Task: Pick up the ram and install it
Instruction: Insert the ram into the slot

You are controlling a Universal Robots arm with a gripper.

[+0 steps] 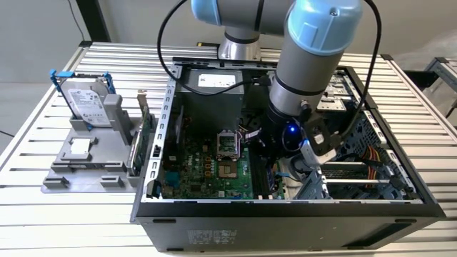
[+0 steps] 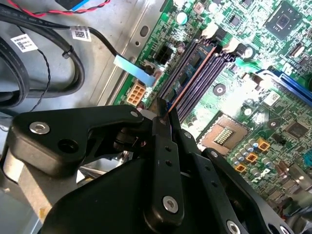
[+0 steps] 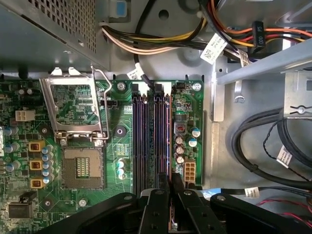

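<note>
Cables crowd the open computer case (image 1: pixel 286 206) around the end effector (image 2: pixel 163 117): black cords (image 2: pixel 44 63) loop just beside it in the second wrist view, and a bundle of yellow, orange and black wires (image 3: pixel 195 36) runs beyond the far ends of the memory slots (image 3: pixel 151 136) in the first wrist view. On the motherboard (image 1: pixel 207 171), an empty processor socket (image 3: pixel 83 168) with its metal frame lifted sits near the slots, beside a row of small capacitors (image 3: pixel 46 158). A tan-orange connector (image 3: pixel 190 171) lies just beside the end effector's fingers (image 3: pixel 178 187).

Outside the case, on the slatted metal surface (image 1: pixel 64 225), a grey stand (image 1: pixel 89 160) holds a silver hard drive in a blue frame (image 1: pixel 85 104), well apart from the end effector. A green expansion card (image 1: pixel 139 142) stands against the case wall.

The arm (image 1: pixel 314 59) reaches steeply down into the case, wrist pointing at the motherboard. The fingers are closed narrowly on the ram (image 2: pixel 187 80), a thin stick seen edge-on, lying along the memory slots; whether it is seated cannot be told.
</note>
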